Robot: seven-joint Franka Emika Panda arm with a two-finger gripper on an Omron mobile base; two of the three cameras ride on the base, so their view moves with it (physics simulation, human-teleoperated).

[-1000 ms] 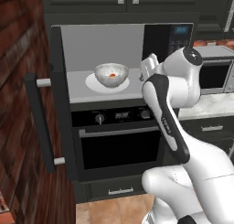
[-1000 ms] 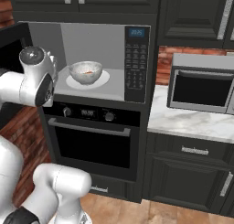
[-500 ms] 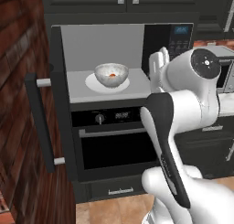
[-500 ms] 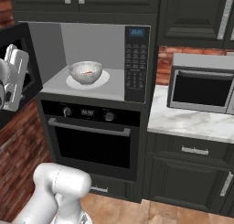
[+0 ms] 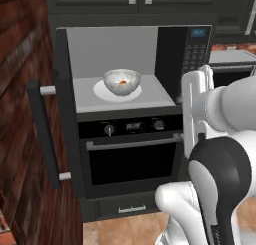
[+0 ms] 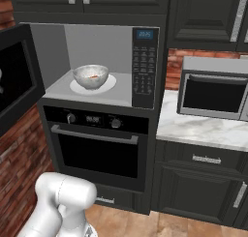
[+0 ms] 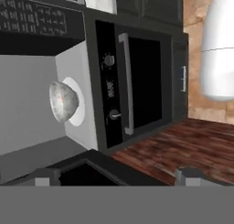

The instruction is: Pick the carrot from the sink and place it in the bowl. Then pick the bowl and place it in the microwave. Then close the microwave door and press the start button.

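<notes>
Closing the microwave door is your step now, since the bowl already sits on the round plate inside the microwave with the carrot showing orange in it. The door stands swung wide to the left, its long bar handle facing outward beside the brick wall. The gripper holds nothing, its fingers spread wide apart, and the hand view looks past the door's edge toward the cavity. You would do best to get the fingers behind the outer face of the door, near its free edge, and push in a smooth arc toward the cavity, following the hinge rather than shoving straight. Keep the push low in force so the door meets the frame squarely.

Mind what crowds the path: the brick wall sits close behind the open door, leaving little room for the hand. The oven below has knobs and a silver handle that jut forward. The keypad on the right waits for the start press. The countertop microwave stands well clear.
</notes>
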